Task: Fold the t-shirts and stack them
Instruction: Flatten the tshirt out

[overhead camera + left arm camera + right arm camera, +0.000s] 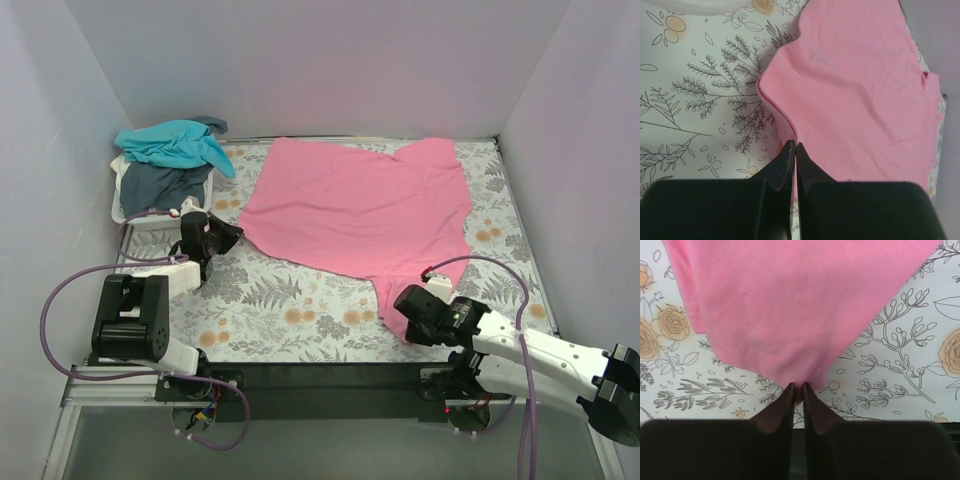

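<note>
The pink t-shirt [360,205] lies spread out on the floral table. My left gripper [230,238] is at the shirt's left edge, shut on the cloth's edge; in the left wrist view the gripper [793,145] pinches the hem and the pink shirt [855,90] stretches away from it. My right gripper [402,306] is shut on the shirt's near corner; the right wrist view shows the gripper [797,386] with the pink shirt [790,300] bunched at its tips. The teal t-shirt [175,142] and the grey-blue t-shirt [160,185] lie heaped in the basket.
The white plastic basket [120,210] stands at the far left, just behind my left gripper; its rim shows in the left wrist view [700,6]. Walls close the table on the left, back and right. The floral tablecloth [290,300] lies bare in front of the pink shirt.
</note>
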Controlling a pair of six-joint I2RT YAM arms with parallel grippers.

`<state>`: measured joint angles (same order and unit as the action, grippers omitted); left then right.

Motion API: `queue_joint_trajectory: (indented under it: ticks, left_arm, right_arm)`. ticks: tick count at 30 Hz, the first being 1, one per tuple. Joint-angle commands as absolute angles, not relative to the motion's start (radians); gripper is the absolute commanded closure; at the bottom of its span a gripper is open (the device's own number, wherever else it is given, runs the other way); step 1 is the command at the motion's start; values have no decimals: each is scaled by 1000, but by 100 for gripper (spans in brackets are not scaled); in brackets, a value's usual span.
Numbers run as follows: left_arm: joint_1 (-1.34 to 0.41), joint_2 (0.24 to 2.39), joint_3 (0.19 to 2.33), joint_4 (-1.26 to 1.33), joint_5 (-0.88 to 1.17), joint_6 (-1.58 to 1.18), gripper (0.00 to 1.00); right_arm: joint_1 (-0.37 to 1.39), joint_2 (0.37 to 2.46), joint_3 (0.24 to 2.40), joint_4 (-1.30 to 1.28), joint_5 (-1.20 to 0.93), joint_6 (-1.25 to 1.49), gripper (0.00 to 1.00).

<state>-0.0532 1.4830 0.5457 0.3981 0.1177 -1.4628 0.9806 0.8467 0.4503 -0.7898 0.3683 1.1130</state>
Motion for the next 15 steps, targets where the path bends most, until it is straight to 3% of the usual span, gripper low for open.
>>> queue_joint_trajectory:
  ticks: [1, 10, 15]
  left_arm:
    - [-43, 1474, 534, 422, 130, -1462, 100]
    - [-43, 1483, 534, 431, 144, -1465, 100]
    - [-43, 1482, 537, 426, 149, -1463, 100]
  right_arm:
    - [988, 847, 515, -813, 439, 1120, 96]
    - [976, 861, 607, -752, 690, 979, 99]
    - [844, 874, 644, -655, 758, 792, 99]
